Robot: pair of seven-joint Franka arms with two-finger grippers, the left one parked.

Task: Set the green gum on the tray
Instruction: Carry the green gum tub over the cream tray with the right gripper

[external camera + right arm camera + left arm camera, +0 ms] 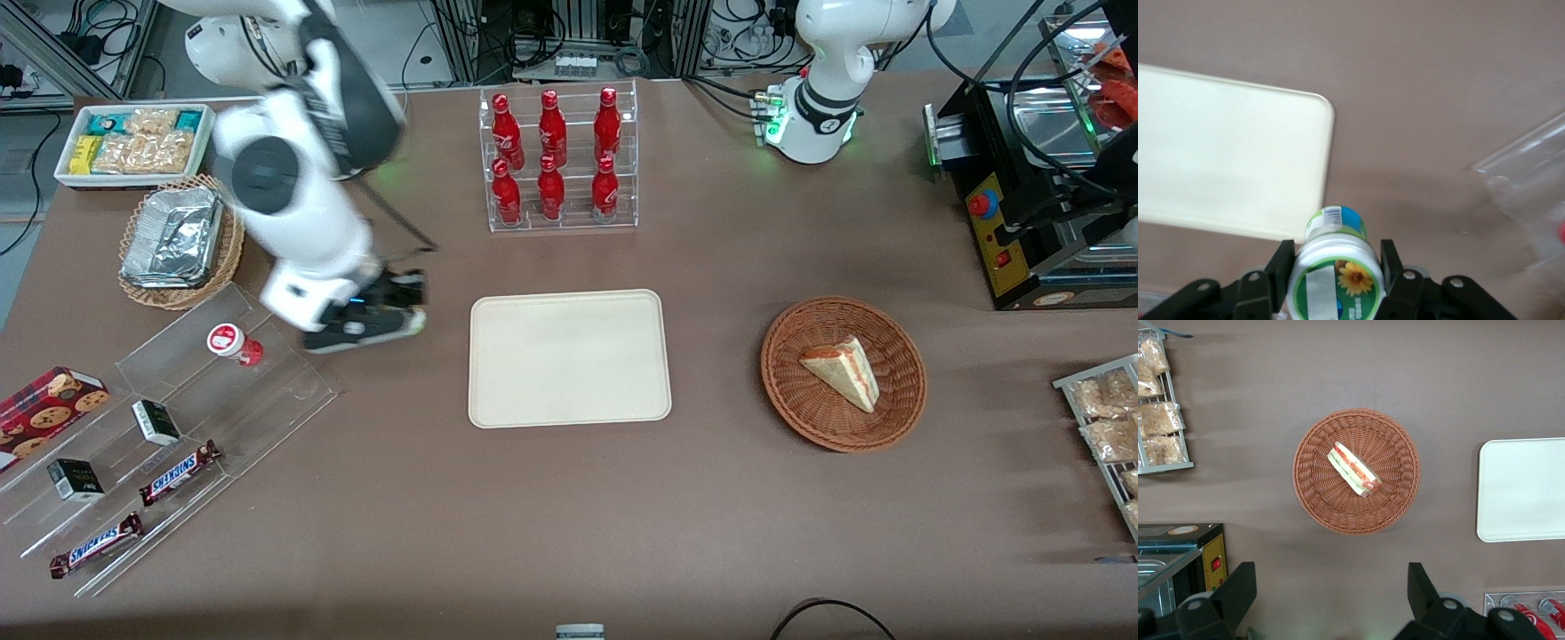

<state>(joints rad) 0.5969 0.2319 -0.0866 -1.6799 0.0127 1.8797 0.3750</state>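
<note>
- The green gum (1336,273) sat clamped between the two fingers of the right arm's gripper (384,313), lid toward the wrist camera, the pads pressed against the sides of the bottle just below the lid.
- Its long axis ran along the fingers, so the bottle's base pointed down at the brown table (569,498), apparently clear of the surface, though the front view hid the bottle under the hand.
- The tray (569,358) lay just beside the gripper, sideways from it toward the parked arm's end of the table; in the wrist view one rounded corner (1321,107) of the tray stood close to the bottle.
- The coming move, as I judged it, was a short sideways carry over the rim, then a lowering onto the tray's bare floor.
- The clear stepped rack (293,378), with its red-lidded bottle (233,343), lay on the gripper's working-arm side.
</note>
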